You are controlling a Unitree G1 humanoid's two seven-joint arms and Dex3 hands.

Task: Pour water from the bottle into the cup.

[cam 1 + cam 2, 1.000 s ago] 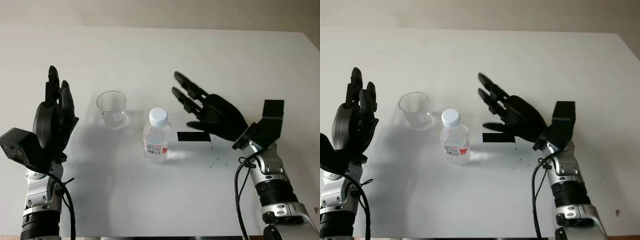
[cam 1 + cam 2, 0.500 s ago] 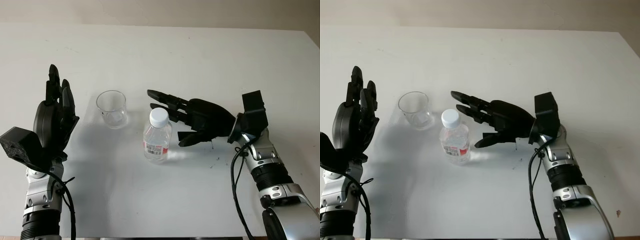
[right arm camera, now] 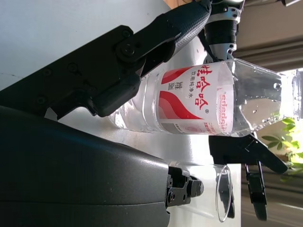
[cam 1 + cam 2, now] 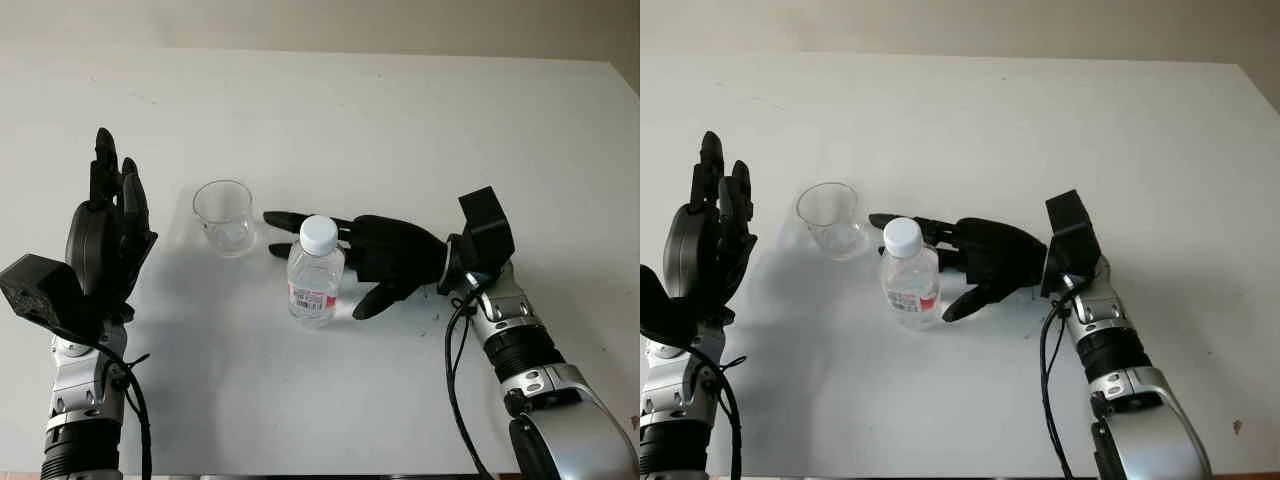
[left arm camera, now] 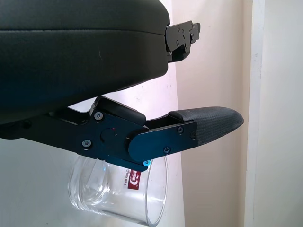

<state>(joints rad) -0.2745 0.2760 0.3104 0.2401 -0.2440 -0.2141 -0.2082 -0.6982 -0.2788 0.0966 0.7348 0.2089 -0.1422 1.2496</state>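
So the right hand (image 4: 385,255) has slid in from the right side of the bench over the last sec and now it's wrapped halfway round the bottle (image 4: 316,272). Fingers go behind it, thumb in front, but they aren't closed yet. In the right wrist view there's a gap between the fingers (image 3: 142,52) and the label, so it's open, holding nothing atm. Bottle hasn't budged: upright, white cap on, about mid-bench, w/ the cup (image 4: 224,217) just beside it toward the left edge, not touching afaict. The cup looks empty.

Left hand (image 4: 105,235) is in the same spot as before, raised near the left edge, open, well apart from the cup.

What it means imo: the reach is basically done and the squeeze comes next. Then lift and tip toward the cup. The cap looks like it's on tho, so idk how pouring works w/o dealing with that first.
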